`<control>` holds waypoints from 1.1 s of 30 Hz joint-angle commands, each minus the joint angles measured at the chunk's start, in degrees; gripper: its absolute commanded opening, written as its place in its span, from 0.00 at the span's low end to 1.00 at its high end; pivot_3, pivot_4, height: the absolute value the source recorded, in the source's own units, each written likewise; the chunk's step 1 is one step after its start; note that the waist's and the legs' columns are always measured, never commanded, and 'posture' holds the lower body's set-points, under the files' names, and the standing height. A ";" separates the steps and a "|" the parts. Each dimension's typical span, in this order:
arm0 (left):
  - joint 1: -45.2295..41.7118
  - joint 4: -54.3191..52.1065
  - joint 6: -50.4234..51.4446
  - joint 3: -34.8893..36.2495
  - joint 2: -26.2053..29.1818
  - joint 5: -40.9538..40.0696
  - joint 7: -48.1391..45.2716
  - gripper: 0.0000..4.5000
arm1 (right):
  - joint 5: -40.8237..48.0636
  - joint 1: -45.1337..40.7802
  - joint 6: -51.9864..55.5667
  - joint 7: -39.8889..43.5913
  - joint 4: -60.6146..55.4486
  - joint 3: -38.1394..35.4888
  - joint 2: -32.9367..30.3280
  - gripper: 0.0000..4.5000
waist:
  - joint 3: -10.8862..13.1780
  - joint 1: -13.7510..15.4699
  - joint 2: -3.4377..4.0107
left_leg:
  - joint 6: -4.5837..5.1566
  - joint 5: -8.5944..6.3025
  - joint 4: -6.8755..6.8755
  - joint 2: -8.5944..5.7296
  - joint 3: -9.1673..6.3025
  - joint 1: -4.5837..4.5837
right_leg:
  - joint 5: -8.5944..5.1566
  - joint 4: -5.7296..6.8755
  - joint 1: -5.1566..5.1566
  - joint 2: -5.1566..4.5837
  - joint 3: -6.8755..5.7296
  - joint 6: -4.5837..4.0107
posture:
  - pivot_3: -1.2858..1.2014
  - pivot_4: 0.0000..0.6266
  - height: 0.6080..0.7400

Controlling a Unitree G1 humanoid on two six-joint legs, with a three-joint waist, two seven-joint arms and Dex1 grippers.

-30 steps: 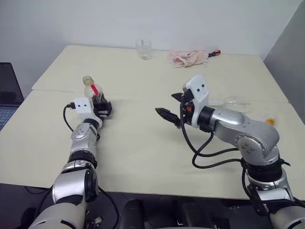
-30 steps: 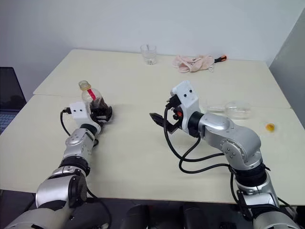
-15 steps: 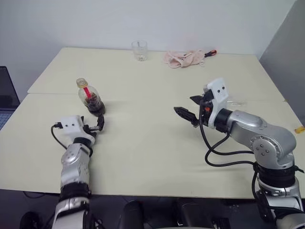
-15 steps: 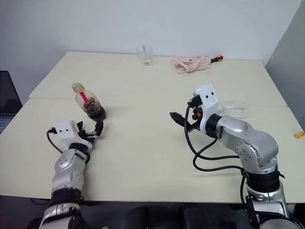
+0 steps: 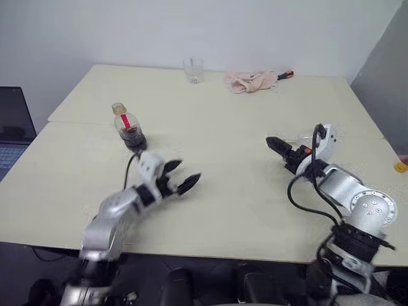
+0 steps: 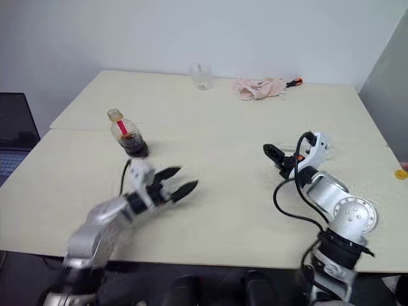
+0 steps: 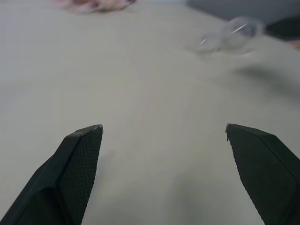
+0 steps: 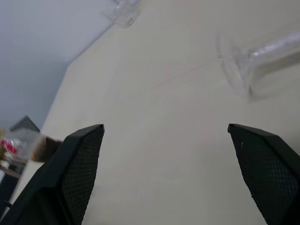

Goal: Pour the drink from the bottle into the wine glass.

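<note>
Left eye view: bottle [image 5: 128, 127] upright, holding dark drink [image 5: 132, 136]; wine glass [image 8: 262, 56] lies sideways; both hands released.

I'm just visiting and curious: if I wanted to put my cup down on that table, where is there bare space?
The widest bare patch is mid-table, between the bottle and the wine glass lying on its side. Also bare: between the tumbler and the bottle. It's busier near the pink cloth, and by the left tool and right tool.
</note>
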 commanded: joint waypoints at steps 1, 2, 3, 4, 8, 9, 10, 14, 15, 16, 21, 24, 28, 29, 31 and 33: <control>-1.07 -0.70 3.37 -3.25 1.18 -0.43 -4.12 0.99 | 5.72 -2.76 -2.68 -7.54 2.49 -5.37 1.25 1.00 | -0.07 -0.46 0.13 | 0.02 -0.02 -0.06 0.00 0.00 0.00 | 0.00 -0.09 -0.01 0.00 0.07 -0.01 | 0.52 0.24 1.00; -1.62 -1.21 3.80 -4.37 2.02 0.06 -5.55 0.99 | 6.47 -3.38 -3.70 -8.24 4.00 -5.67 1.51 1.00 | -0.07 -0.62 0.13 | 0.05 -0.04 -0.08 -0.01 0.00 -0.01 | 0.04 -0.15 -0.01 0.00 0.15 -0.08 | 0.52 0.24 1.00; -2.20 -1.55 3.30 -5.67 3.23 1.46 -6.99 0.99 | 7.48 -4.51 -5.88 -9.20 6.29 -6.57 2.16 1.00 | -0.07 -0.76 0.14 | 0.11 -0.09 -0.11 -0.01 -0.01 -0.04 | 0.02 -0.23 -0.01 0.00 0.17 -0.09 | 0.52 0.24 1.00; -2.90 -1.80 2.44 -6.88 4.45 2.74 -8.57 0.99 | 8.02 -5.99 -8.98 -10.63 8.92 -7.86 2.80 1.00 | -0.06 -0.95 0.14 | 0.11 -0.11 -0.15 0.00 -0.02 -0.15 | 0.00 -0.36 -0.07 0.03 0.19 -0.13 | 0.52 0.24 1.00; -6.25 -1.06 2.09 -7.22 5.52 3.08 -10.72 0.99 | 8.71 -9.58 -18.01 -14.11 16.03 -10.23 2.85 1.00 | -0.03 -0.69 0.20 | 0.10 -0.11 -0.25 0.06 -0.09 -0.59 | -0.01 -0.28 -0.56 0.10 0.18 -0.18 | 0.52 0.24 1.00; -7.10 -0.61 2.17 -7.05 5.52 3.02 -11.10 0.99 | 8.74 -10.11 -19.49 -13.96 17.59 -10.07 2.56 1.00 | -0.03 -0.52 0.20 | 0.10 -0.11 -0.25 0.06 -0.09 -0.59 | -0.01 -0.28 -0.55 0.10 0.17 -0.19 | 0.52 0.24 1.00; -7.91 0.04 1.74 -7.06 5.57 3.46 -11.36 0.99 | 8.16 -10.66 -20.87 -13.25 19.66 -9.40 2.22 1.00 | -0.03 -0.43 0.20 | 0.10 -0.11 -0.23 0.06 -0.09 -0.57 | -0.01 -0.26 -0.53 0.09 0.17 -0.18 | 0.52 0.24 1.00; -9.03 0.73 1.21 -7.04 5.69 4.49 -11.53 0.99 | 6.18 -12.11 -25.53 -11.31 27.20 -7.17 0.85 1.00 | -0.03 -0.38 0.20 | 0.10 -0.11 -0.17 -0.01 0.00 -0.54 | 0.00 -0.26 -0.51 0.02 0.19 -0.15 | 0.52 0.24 1.00; -9.00 0.64 1.23 -6.99 5.63 4.64 -11.45 0.99 | 6.10 -12.22 -26.48 -11.05 28.30 -6.86 0.57 1.00 | -0.03 -0.39 0.19 | 0.10 -0.11 -0.16 -0.01 0.02 -0.54 | 0.00 -0.26 -0.51 0.02 0.19 -0.14 | 0.52 0.24 1.00; -9.04 0.85 0.90 -6.67 5.76 5.13 -11.14 0.99 | 5.62 -12.64 -27.78 -10.04 30.48 -6.50 0.13 1.00 | -0.03 -0.38 0.19 | 0.10 -0.11 -0.15 -0.01 0.01 -0.54 | 0.00 -0.25 -0.51 0.02 0.19 -0.14 | 0.52 0.24 1.00; -9.00 1.21 0.47 -5.35 6.68 6.10 -10.77 0.99 | 2.18 -15.34 -34.77 -2.93 43.35 -5.44 -3.09 1.00 | -0.03 -0.43 0.20 | 0.10 -0.10 -0.13 0.01 -0.02 -0.49 | 0.00 -0.10 -0.51 0.03 0.21 -0.14 | 0.52 0.24 1.00; -9.07 1.06 0.41 -4.99 6.99 6.41 -10.42 1.00 | -0.75 -17.66 -39.81 0.49 51.19 -4.61 -5.39 0.96 | -0.03 -0.44 0.19 | 0.11 -0.10 -0.09 0.01 -0.01 -0.42 | -0.02 0.01 -0.49 0.05 0.22 -0.10 | 0.52 0.24 1.00; -9.86 1.55 -0.10 -4.36 7.34 7.24 -10.15 1.00 | -3.12 -19.95 -44.17 3.12 58.17 -4.47 -8.28 0.70 | -0.03 -0.36 0.19 | 0.13 -0.07 -0.01 0.00 -0.02 -0.41 | -0.02 0.02 -0.45 0.04 0.22 -0.03 | 0.52 0.24 1.00; -10.30 1.86 -0.09 -4.01 7.53 7.24 -10.24 1.00 | -3.34 -19.74 -43.85 3.21 57.86 -4.31 -8.84 0.62 | -0.03 -0.32 0.19 | 0.14 -0.06 -0.01 0.00 -0.01 -0.41 | -0.01 0.02 -0.45 0.04 0.22 -0.02 | 0.52 0.24 1.00; -10.76 2.52 -0.27 -3.46 8.00 7.20 -10.67 1.00 | -3.44 -18.87 -42.17 3.16 55.53 -3.53 -9.55 0.47 | -0.03 -0.15 0.19 | 0.15 -0.05 -0.01 0.00 -0.02 -0.42 | 0.00 0.02 -0.46 0.03 0.23 -0.02 | 0.52 0.24 1.00; -10.76 2.86 -0.68 -3.24 8.24 6.90 -11.28 1.00 | -3.81 -17.82 -40.08 3.07 51.15 -1.99 -9.84 0.31 | -0.03 -0.11 0.20 | 0.15 -0.05 -0.02 0.00 -0.02 -0.43 | 0.01 0.02 -0.47 0.03 0.23 -0.05 | 0.52 0.24 1.00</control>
